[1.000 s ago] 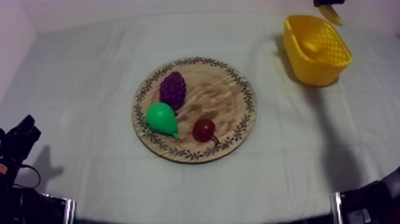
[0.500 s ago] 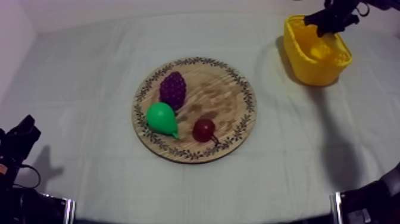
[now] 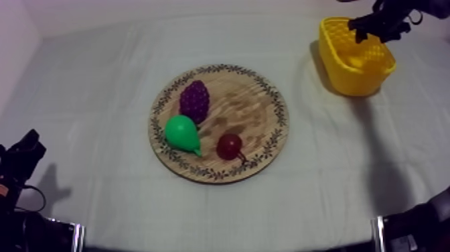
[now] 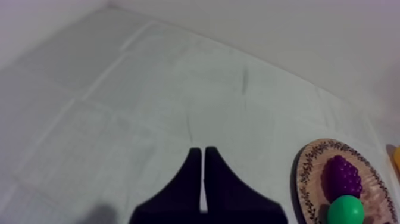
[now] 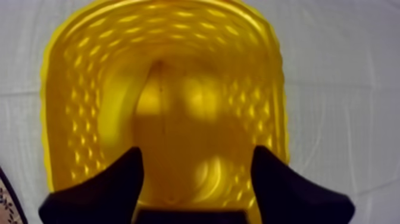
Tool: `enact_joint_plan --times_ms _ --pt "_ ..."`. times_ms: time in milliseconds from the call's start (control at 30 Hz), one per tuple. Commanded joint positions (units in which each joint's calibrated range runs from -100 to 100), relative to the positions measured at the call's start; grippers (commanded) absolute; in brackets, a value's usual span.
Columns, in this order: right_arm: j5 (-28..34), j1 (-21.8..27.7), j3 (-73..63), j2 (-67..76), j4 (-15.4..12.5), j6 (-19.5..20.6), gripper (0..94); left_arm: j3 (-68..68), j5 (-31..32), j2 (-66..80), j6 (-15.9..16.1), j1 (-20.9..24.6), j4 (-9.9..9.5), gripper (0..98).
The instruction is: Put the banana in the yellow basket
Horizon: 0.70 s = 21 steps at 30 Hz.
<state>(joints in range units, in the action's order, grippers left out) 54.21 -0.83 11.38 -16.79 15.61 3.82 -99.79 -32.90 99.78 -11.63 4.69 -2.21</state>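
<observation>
1. Since the banana [image 5: 169,131] is seen lying on the floor of the yellow basket [image 5: 65,89], the placing step is judged to be done, or all but done.
2. The right gripper [image 5: 196,154] is held just above the basket's opening at the far right of the table, with its fingers spread wide and nothing caught between them; the banana is not touched by either finger.
3. On the wooden board [image 3: 251,100], at the middle of the table, a bunch of grapes [image 3: 194,100], a pear [image 3: 182,133] and a small red fruit [image 3: 230,145] are to be seen, well apart from the basket.
4. The left gripper [image 4: 203,173] is parked low at its own side over bare cloth, its fingers pressed together into a narrow wedge around nothing.
5. What remains is judged to be a withdrawal only: the right arm should be lifted straight up, so that the basket's rim is not caught by the open fingers, and then carried back to its rest place.
6. No further grasp is thought to be called for, and the fruit on the board should be left alone.
</observation>
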Motion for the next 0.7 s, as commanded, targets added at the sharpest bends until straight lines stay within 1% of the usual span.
enact_joint_plan --times_ms 0,100,167,267,333,400,500,567,667 --pt "-6.09 0.24 4.28 3.29 0.65 0.81 37.4 0.01 0.00 0.05 -0.02 -0.02 0.03 0.1" --pt "-15.73 1.09 12.02 9.51 2.67 3.64 19.9 0.01 0.00 0.05 0.00 -0.02 0.03 0.1" --pt "-22.28 1.73 18.09 14.56 4.48 5.83 11.9 0.01 0.00 0.05 -0.01 -0.02 0.03 0.1" --pt "-30.21 2.27 26.68 22.62 6.06 8.22 5.4 0.01 0.00 0.05 -0.02 -0.02 0.03 0.1" --pt "-33.89 2.35 31.51 28.01 5.76 9.07 3.5 0.01 0.00 0.05 -0.02 -0.02 0.03 0.1" --pt "-36.46 2.23 35.85 33.29 4.28 9.10 2.5 0.01 0.00 0.05 -0.02 -0.02 0.03 0.1" --pt "-39.43 1.80 42.63 41.04 0.08 6.63 1.8 0.01 0.00 0.05 -0.02 -0.02 0.03 0.1" --pt "-41.51 1.25 47.95 46.15 -3.05 3.76 1.6 0.01 0.00 0.05 -0.02 -0.02 0.03 0.1" --pt "-44.20 0.35 56.24 53.72 -8.37 -2.06 1.4 0.01 0.00 0.05 0.00 -0.02 0.03 0.1"
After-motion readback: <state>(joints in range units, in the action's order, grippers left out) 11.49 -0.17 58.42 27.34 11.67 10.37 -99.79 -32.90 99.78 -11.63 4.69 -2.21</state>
